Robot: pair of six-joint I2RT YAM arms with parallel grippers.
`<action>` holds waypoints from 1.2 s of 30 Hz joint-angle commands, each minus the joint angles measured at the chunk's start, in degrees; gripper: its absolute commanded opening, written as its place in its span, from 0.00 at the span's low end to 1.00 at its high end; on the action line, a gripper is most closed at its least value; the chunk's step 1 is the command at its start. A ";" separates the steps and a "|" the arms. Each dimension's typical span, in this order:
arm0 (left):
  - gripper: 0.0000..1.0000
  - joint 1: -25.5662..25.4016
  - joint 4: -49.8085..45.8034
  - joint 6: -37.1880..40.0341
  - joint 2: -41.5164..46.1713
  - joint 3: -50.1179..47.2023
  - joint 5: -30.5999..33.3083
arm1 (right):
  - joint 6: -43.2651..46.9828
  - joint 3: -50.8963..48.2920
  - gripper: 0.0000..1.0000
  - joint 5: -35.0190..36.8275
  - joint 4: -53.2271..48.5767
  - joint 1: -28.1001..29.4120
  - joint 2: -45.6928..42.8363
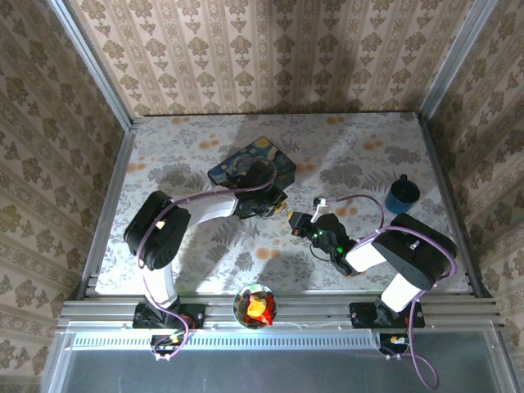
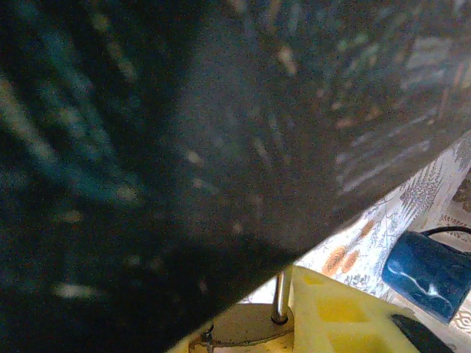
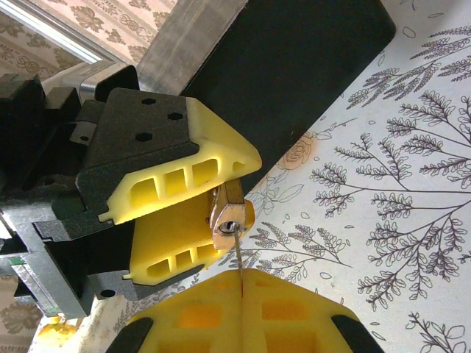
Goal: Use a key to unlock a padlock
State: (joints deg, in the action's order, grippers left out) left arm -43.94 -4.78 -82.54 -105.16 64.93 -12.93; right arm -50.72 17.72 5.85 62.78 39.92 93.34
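The small brass padlock is pinched between the yellow fingers of my left gripper, which is shut on it just above the table. Its keyhole faces my right gripper. That gripper's yellow fingers are pressed together on a thin metal key, and the blade's tip sits in the keyhole. In the left wrist view the padlock lies at the bottom edge with its pale shackle rising beside one yellow finger. In the top view the right gripper meets the left one at mid-table.
The dark blue starry-night box lies right behind the left gripper and looms close in the left wrist view. A small dark blue cup stands at the right. A bowl with red and yellow contents sits at the front edge.
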 commanded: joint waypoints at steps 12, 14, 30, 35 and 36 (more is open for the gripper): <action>0.02 -1.24 -0.42 -4.38 -2.41 -0.93 -7.15 | -0.08 0.77 0.00 3.78 3.20 0.33 -0.26; 0.02 -1.29 -0.41 -4.38 -2.41 -0.94 -7.11 | -0.22 0.88 0.00 3.72 3.31 0.33 -0.26; 0.02 -1.12 0.86 -5.42 -2.15 -2.00 -6.76 | -0.35 -1.06 0.00 2.17 3.92 0.42 -0.92; 0.02 -1.12 1.17 -5.61 -2.22 -2.17 -6.85 | -0.52 -1.27 0.00 2.41 4.01 0.42 -1.05; 0.02 -1.09 1.12 -5.61 -2.15 -2.20 -6.85 | -0.42 -1.28 0.00 2.41 4.07 0.42 -1.05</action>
State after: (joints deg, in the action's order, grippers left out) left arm -43.94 -3.60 -82.87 -105.27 64.53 -12.88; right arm -51.00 17.12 6.94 64.51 40.03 93.34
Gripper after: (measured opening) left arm 0.295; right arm 0.042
